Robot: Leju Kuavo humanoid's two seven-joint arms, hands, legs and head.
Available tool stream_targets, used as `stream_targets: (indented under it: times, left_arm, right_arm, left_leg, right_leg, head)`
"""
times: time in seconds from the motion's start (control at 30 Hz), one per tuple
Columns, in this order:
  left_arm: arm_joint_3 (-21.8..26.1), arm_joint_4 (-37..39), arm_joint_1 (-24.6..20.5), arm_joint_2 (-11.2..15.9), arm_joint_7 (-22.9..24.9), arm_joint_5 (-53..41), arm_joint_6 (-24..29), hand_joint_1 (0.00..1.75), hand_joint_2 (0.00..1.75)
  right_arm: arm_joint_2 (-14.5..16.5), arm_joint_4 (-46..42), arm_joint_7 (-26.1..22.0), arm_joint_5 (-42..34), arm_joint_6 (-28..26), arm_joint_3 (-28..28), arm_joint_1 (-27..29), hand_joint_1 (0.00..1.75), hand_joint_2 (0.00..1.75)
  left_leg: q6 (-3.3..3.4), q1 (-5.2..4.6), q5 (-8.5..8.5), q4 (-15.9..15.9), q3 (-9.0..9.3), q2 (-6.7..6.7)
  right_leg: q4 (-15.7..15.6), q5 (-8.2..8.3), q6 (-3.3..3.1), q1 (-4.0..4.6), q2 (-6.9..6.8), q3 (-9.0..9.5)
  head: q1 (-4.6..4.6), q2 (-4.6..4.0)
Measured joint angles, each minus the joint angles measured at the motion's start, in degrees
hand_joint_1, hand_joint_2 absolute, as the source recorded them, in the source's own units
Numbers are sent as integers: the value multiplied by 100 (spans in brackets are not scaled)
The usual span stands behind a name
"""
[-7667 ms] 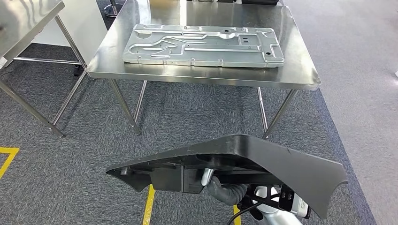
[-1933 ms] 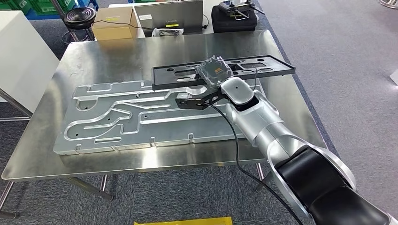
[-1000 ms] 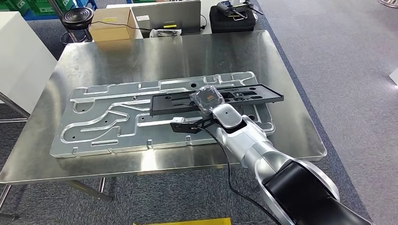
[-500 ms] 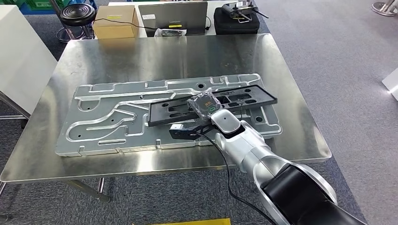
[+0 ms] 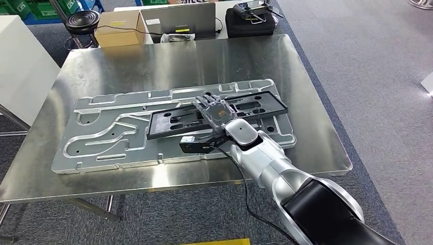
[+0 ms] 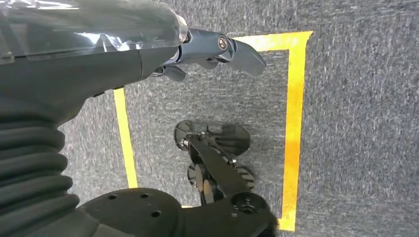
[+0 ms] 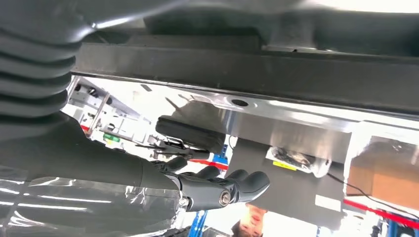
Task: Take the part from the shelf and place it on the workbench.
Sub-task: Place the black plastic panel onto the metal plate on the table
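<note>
The long black plastic part (image 5: 173, 120) lies flat on the large silver machined plate (image 5: 107, 135) in the middle of the steel workbench (image 5: 153, 66). My right hand (image 5: 214, 109) hovers over the part's middle with its fingers stretched out flat and apart, holding nothing. In the right wrist view those fingers (image 7: 222, 190) stand clear of the part's dark edge (image 7: 247, 64). My left hand (image 6: 217, 49) hangs beside my body above the carpet, its fingers loose and empty.
Behind the workbench stand a cardboard box (image 5: 120, 28), a grey laptop (image 5: 178, 18) and a black case (image 5: 250, 23). A black stool (image 5: 81, 20) and a white cabinet (image 5: 20, 56) are at the left. Yellow tape (image 6: 296, 123) marks the floor by my feet.
My right hand carried the black part down and forward onto the silver plate, then uncurled its fingers from it. The part now lies flat on the plate.
</note>
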Motion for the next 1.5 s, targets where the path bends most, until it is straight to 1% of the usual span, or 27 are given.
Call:
stream_targets:
  times: [0.03,0.1,0.17,0.27,0.33,0.37,0.43,0.47,0.5,0.53,0.57,0.6,0.67,0.7,0.83,0.9,0.97,1.0,1.03,1.07,1.1,1.17,1.2,1.3,1.37,1.47,1.5]
  left_arm:
    - [1,0,4,0,4,4,0,0,0]
    - [2,0,3,1,7,11,1,0,0]
    - [3,0,-6,1,7,16,2,0,0]
    - [4,1,1,-2,2,20,-3,0,0]
    - [5,1,6,-9,-5,28,-16,0,0]
    - [8,1,5,-14,-8,34,-26,0,0]
    - [18,0,6,-20,-10,46,-40,0,0]
    - [24,0,12,-21,-10,52,-44,0,0]
    - [30,0,20,-22,-10,56,-45,0,0]
    - [34,0,31,-24,-10,60,-45,0,0]
    - [37,0,39,-26,-10,61,-46,0,0]
    - [38,0,43,-31,-10,62,-49,0,0]
    - [40,1,39,-43,-9,78,-64,0,0]
    - [43,1,34,-47,-9,93,-76,0,0]
    - [117,2,67,-63,-51,255,-162,0,0]
    - [192,2,101,-81,-104,359,-192,0,0]
    - [273,2,152,-95,-143,438,-193,0,0]
    - [311,2,183,-99,-152,459,-183,0,0]
    - [340,2,212,-102,-160,466,-174,0,0]
    - [362,2,234,-104,-167,464,-166,0,0]
    - [380,2,246,-104,-174,460,-167,0,0]
    - [409,2,254,-104,-195,434,-196,0,0]
    - [419,2,255,-104,-203,414,-221,0,0]
    - [425,2,247,-105,-220,346,-275,0,0]
    - [425,2,224,-106,-222,322,-288,0,0]
    - [426,2,209,-105,-219,317,-297,0,0]
    - [427,2,209,-104,-215,318,-297,0,0]
  right_arm:
    - [11,-11,-79,-41,-92,-15,5,0,0]
    - [48,-74,-266,-134,-369,-65,0,0,0]
    - [78,-172,-435,-191,-709,-124,-15,0,0]
    - [79,-400,-698,-266,-1273,-207,-7,0,0]
    - [31,-718,-899,-366,-1603,-300,29,0,0]
    - [-23,-949,-1004,-457,-1716,-368,74,0,0]
    - [-172,-1479,-1189,-676,-1814,-520,243,0,0]
    - [-254,-1752,-1259,-769,-1820,-598,358,0,0]
    - [-332,-1995,-1303,-829,-1813,-669,464,0,0]
    - [-399,-2201,-1330,-862,-1805,-729,547,0,0]
    - [-451,-2379,-1347,-881,-1798,-780,604,0,0]
    - [-489,-2529,-1359,-893,-1798,-818,638,0,0]
    - [-548,-2822,-1395,-943,-1901,-885,714,0,0]
    - [-597,-3026,-1430,-983,-1999,-942,799,0,0]
    - [-1076,-4629,-1675,-1209,-2247,-1606,1612,0,0]
    - [-1435,-5667,-1847,-1431,-2280,-2205,2281,0,0]
    - [-1777,-6606,-2148,-1749,-2293,-2944,3120,0,0]
    - [-1902,-7019,-2332,-1924,-2293,-3353,3575,0,0]
    - [-1986,-7400,-2528,-2113,-2293,-3772,4025,0,0]
    - [-2031,-7725,-2700,-2287,-2293,-4183,4465,0,0]
    - [-2052,-8019,-2857,-2460,-2292,-4575,4890,0,0]
    - [-2035,-8462,-3122,-2792,-2257,-5289,5684,0,0]
    - [-1999,-8614,-3242,-2915,-2215,-5602,6022,0,0]
    - [-1783,-8786,-3465,-2965,-2046,-6348,6676,0,0]
    - [-1596,-8773,-3488,-2861,-1912,-6732,6879,0,0]
    - [-1348,-8626,-3494,-2714,-1689,-7185,6994,0,0]
    - [-1277,-8531,-3498,-2659,-1629,-7305,7003,0,0]
  left_leg:
    - [4,1,110,-114,52,0]
    - [37,1,504,-886,418,1]
    - [96,-24,723,-1536,739,-3]
    - [179,-41,739,-1666,796,-15]
    - [247,-16,768,-1701,800,-6]
    - [279,0,782,-1719,804,-2]
    - [316,0,785,-1722,802,0]
    - [321,0,784,-1721,802,-6]
    - [325,0,783,-1719,803,-12]
    - [324,-1,780,-1716,804,-17]
    - [317,-2,776,-1710,807,-21]
    - [306,-4,769,-1703,809,-20]
    - [265,-27,750,-1678,802,-12]
    - [242,-35,744,-1670,798,-10]
    - [135,-22,657,-1591,776,-19]
    - [100,-11,348,-1115,592,-7]
    - [74,1,-20,-351,278,-5]
    - [66,7,-92,-110,181,-5]
    - [65,11,-55,-81,183,-4]
    - [74,13,84,-284,298,-5]
    - [93,14,278,-660,499,-10]
    - [153,-5,512,-1381,886,-36]
    - [180,-19,545,-1576,987,-44]
    - [270,-38,559,-1682,1020,-23]
    - [364,-26,624,-1733,1004,2]
    - [434,-40,719,-1754,899,32]
    - [432,-47,751,-1752,854,37]
  right_leg:
    - [5,-2,2,1,3,1]
    - [21,-14,20,0,14,8]
    - [41,-24,62,18,26,-1]
    - [32,-17,150,31,30,-13]
    - [162,-124,215,27,24,-66]
    - [391,-270,243,24,20,-167]
    - [1145,-655,280,4,11,-509]
    - [1500,-784,293,-6,9,-678]
    - [1683,-808,298,-14,7,-773]
    - [1642,-721,295,-18,6,-762]
    - [1365,-539,282,-20,3,-637]
    - [938,-319,259,-17,2,-433]
    - [223,-52,211,6,-2,-95]
    - [64,-17,191,21,-4,-23]
    - [-39,-13,94,20,-58,40]
    - [-83,-16,52,-3,-125,98]
    - [-85,-43,39,0,-179,124]
    - [-82,-58,44,1,-189,134]
    - [-78,-73,56,-1,-187,146]
    - [-71,-88,70,-4,-180,162]
    - [-64,-106,90,-7,-171,183]
    - [-41,-134,134,6,-150,210]
    - [-31,-138,163,10,-137,210]
    - [-26,-125,265,-8,-98,197]
    - [157,-325,323,-30,-76,128]
    - [1152,-1014,379,-61,-53,-238]
    - [1435,-1145,394,-70,-52,-317]
  head:
    - [0,0]
    - [0,0]
    - [0,0]
    - [0,0]
    - [0,0]
    - [0,0]
    - [0,0]
    - [0,0]
    - [1,0]
    - [1,0]
    - [1,0]
    - [1,0]
    - [1,0]
    - [1,0]
    - [0,0]
    - [0,0]
    - [0,0]
    - [0,0]
    - [0,0]
    - [0,0]
    - [0,0]
    - [0,0]
    - [1,0]
    - [1,0]
    - [1,0]
    - [2,0]
    - [2,0]
